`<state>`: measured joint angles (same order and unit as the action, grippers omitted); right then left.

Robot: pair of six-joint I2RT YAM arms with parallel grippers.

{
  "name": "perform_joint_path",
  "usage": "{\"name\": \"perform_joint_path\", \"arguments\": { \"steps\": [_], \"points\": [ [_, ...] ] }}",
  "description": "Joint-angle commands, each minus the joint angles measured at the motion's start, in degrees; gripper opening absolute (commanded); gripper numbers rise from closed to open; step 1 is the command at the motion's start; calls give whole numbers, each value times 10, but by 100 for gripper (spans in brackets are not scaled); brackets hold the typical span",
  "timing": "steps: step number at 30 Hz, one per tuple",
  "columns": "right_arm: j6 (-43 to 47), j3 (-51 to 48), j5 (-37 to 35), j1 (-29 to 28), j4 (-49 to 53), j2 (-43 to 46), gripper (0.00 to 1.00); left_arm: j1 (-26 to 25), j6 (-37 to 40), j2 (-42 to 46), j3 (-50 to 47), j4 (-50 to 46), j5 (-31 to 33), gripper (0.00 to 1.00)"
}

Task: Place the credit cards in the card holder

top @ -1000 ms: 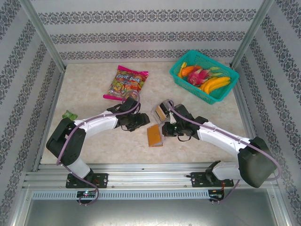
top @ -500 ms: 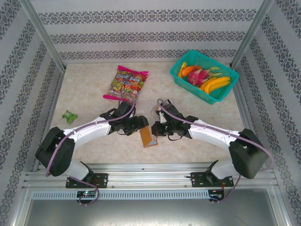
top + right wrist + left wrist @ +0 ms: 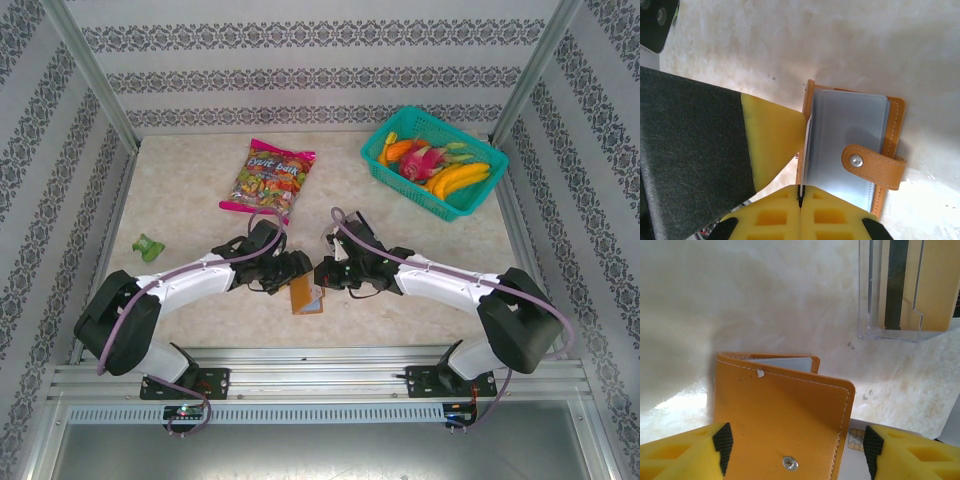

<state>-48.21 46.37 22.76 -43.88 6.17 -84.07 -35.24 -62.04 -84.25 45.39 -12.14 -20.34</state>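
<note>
The orange-brown card holder [image 3: 301, 296] stands between my two grippers near the table's front. In the left wrist view the card holder [image 3: 780, 410] sits between the wide-apart jaws of my open left gripper [image 3: 795, 450], snap stud facing the camera. A white credit card [image 3: 856, 442] with a chip shows beside the holder's right edge. My right gripper [image 3: 801, 192] is shut on that thin credit card [image 3: 807, 150], seen edge-on and reaching into the card holder [image 3: 892, 135] beside its grey inner face. The snap tab [image 3: 872, 166] hangs loose. The left gripper [image 3: 293, 270] and right gripper [image 3: 322, 273] nearly touch.
A clear slotted tray [image 3: 905, 287] holding tan and black cards lies just beyond the holder. Farther back are a snack bag [image 3: 268, 178] and a teal basket [image 3: 395, 170] of fruit. A small green object [image 3: 148, 246] lies at the left.
The right gripper and the card holder have shifted left, and the left gripper slightly toward the near edge. The right gripper has closed in on the holder with the card still gripped.
</note>
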Motion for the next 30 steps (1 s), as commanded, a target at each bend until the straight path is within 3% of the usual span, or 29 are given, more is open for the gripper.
{"name": "perform_joint_path", "arguments": {
  "steps": [1, 8, 21, 30],
  "points": [
    [-23, -4, 42, -6, -63, -4, 0, -6, -21, 9, -19, 11, 13, 68],
    [-75, -35, 56, 0, -135, -12, 0, -6, -32, 53, -41, -12, 49, 45],
    [-61, -34, 34, -3, -110, -37, 0, -3, -24, 100, -58, -58, 78, 1],
    [-47, -4, 30, -32, -111, -93, 0, 1, -36, 163, -97, -48, 101, 0]
  ]
}}
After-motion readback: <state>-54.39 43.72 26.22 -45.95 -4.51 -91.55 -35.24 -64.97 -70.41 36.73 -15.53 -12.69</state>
